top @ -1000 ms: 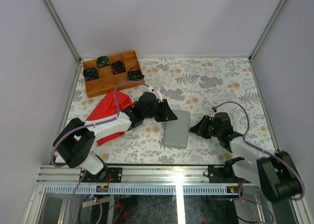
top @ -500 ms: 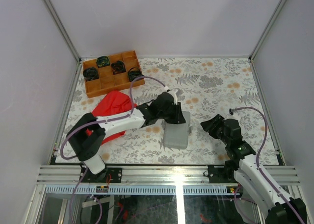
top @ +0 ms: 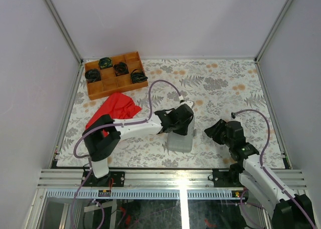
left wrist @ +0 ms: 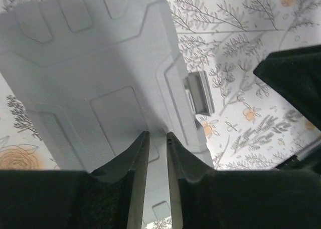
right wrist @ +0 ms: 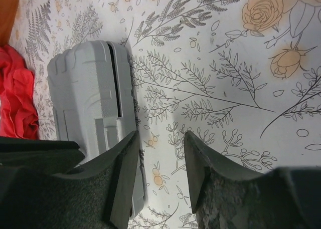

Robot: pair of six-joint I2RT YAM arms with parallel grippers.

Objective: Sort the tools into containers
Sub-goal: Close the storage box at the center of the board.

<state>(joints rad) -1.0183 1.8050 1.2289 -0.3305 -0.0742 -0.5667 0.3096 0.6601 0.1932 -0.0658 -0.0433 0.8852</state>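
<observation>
The container, a flat grey case (top: 179,140), lies closed on the flowered table between the two arms. My left gripper (top: 181,126) hovers over its lid (left wrist: 90,63). Its fingers (left wrist: 157,134) stand open by only a narrow slit with nothing between them, and the case's latch (left wrist: 199,92) shows just to their right. My right gripper (top: 210,131) is open and empty (right wrist: 160,134), low over the table just right of the case's edge (right wrist: 90,93). The tools are hidden or out of view.
A red cloth (top: 114,107) lies crumpled left of the case and also shows in the right wrist view (right wrist: 17,93). A brown wooden tray (top: 95,93) holding black coiled bundles (top: 120,67) stands at the back left. Metal frame rails border the table.
My left gripper has come down closer to the case's lid and closed a little. The right arm has drawn back slightly and its jaws have widened.
</observation>
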